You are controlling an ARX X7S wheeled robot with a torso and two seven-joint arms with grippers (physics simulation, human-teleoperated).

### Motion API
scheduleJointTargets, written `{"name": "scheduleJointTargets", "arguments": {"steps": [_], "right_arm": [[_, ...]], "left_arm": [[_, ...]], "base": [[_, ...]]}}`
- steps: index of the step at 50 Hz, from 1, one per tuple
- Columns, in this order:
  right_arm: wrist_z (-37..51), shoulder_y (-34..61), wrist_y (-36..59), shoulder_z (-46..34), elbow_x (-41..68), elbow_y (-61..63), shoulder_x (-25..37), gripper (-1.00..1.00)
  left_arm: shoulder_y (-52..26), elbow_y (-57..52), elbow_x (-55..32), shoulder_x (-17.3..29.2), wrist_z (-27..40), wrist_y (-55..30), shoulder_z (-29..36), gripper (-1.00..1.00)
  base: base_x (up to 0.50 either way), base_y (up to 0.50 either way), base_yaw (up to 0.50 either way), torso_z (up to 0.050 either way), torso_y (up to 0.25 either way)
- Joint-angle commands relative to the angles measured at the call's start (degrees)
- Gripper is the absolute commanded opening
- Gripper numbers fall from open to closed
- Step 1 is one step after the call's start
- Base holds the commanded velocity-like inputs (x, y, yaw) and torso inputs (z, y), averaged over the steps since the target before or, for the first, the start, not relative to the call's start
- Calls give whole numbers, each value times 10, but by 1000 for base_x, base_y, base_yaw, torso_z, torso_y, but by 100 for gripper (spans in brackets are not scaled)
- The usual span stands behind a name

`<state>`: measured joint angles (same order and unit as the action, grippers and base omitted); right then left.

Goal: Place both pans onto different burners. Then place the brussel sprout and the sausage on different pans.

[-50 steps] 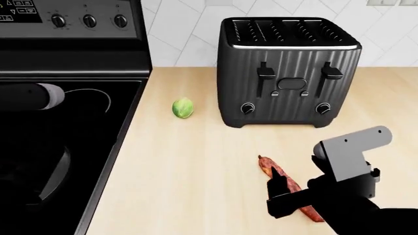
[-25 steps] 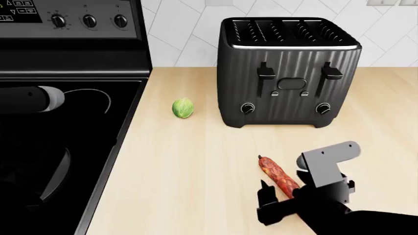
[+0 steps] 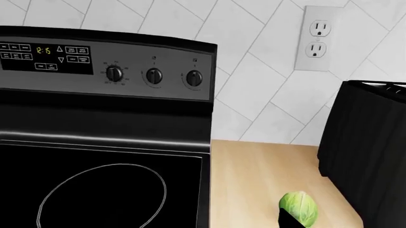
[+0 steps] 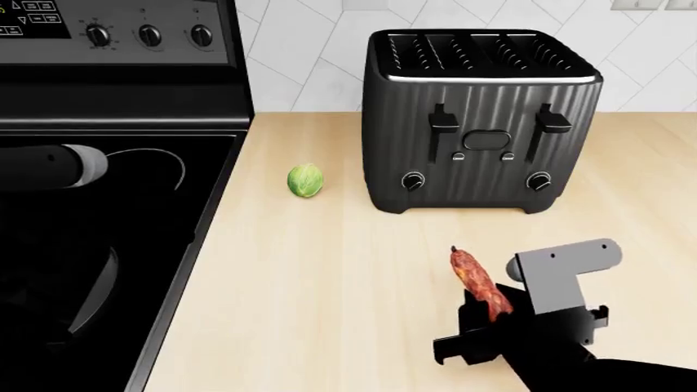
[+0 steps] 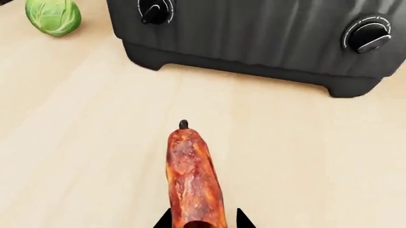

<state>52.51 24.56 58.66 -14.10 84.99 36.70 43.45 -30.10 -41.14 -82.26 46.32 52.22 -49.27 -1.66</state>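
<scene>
My right gripper (image 4: pixel 492 320) is shut on the reddish-brown sausage (image 4: pixel 477 279) near the counter's front, in front of the toaster. In the right wrist view the sausage (image 5: pixel 192 178) sticks straight out from between the black fingertips (image 5: pixel 166 221). The light-green brussel sprout (image 4: pixel 306 180) lies on the counter between stove and toaster, and shows in both wrist views (image 5: pixel 54 16) (image 3: pixel 299 209). My left arm (image 4: pixel 60 164) hangs over the cooktop. One of the left gripper's (image 3: pixel 203 226) fingertips (image 3: pixel 288 221) shows, well off centre, beside the sprout. A faint curved pan rim (image 4: pixel 100 287) shows on the black cooktop; the pans are otherwise indistinct.
A black four-slot toaster (image 4: pixel 481 122) stands at the back of the wooden counter (image 4: pixel 316 286). The black stove (image 4: pixel 120 122) with knobs and a ringed burner (image 3: pixel 101 194) fills the left. A wall outlet (image 3: pixel 318 38) sits on the tiled wall.
My right gripper has closed on the sausage and raised it off the counter, so it now points up and away. The left arm and the sprout have stayed put.
</scene>
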Motion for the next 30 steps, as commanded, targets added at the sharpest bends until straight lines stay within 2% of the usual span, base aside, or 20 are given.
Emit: {"name": "scheduleJointTargets", "arguments": {"steps": [1, 6, 11, 21, 30], "right_arm": [[-9, 22, 1, 43, 60, 63, 33, -100], [56, 49, -24, 78, 141, 110, 73, -100], [87, 51, -48, 107, 180, 138, 101, -100], [85, -20, -88, 186, 183, 165, 126, -100], [79, -53, -98, 219, 177, 172, 130, -100]], "left_arm": [[-7, 4, 2, 0, 0, -1, 5, 100], [-26, 15, 1, 1, 3, -7, 13, 100], [-83, 46, 23, -16, -7, -33, 59, 100], [-279, 182, 107, -113, -54, -104, 199, 100], [-325, 319, 212, -191, -129, -67, 287, 100]], "base": [[0, 0, 0, 0, 0], [0, 0, 0, 0, 0], [0, 0, 0, 0, 0], [0, 0, 0, 0, 0], [0, 0, 0, 0, 0]]}}
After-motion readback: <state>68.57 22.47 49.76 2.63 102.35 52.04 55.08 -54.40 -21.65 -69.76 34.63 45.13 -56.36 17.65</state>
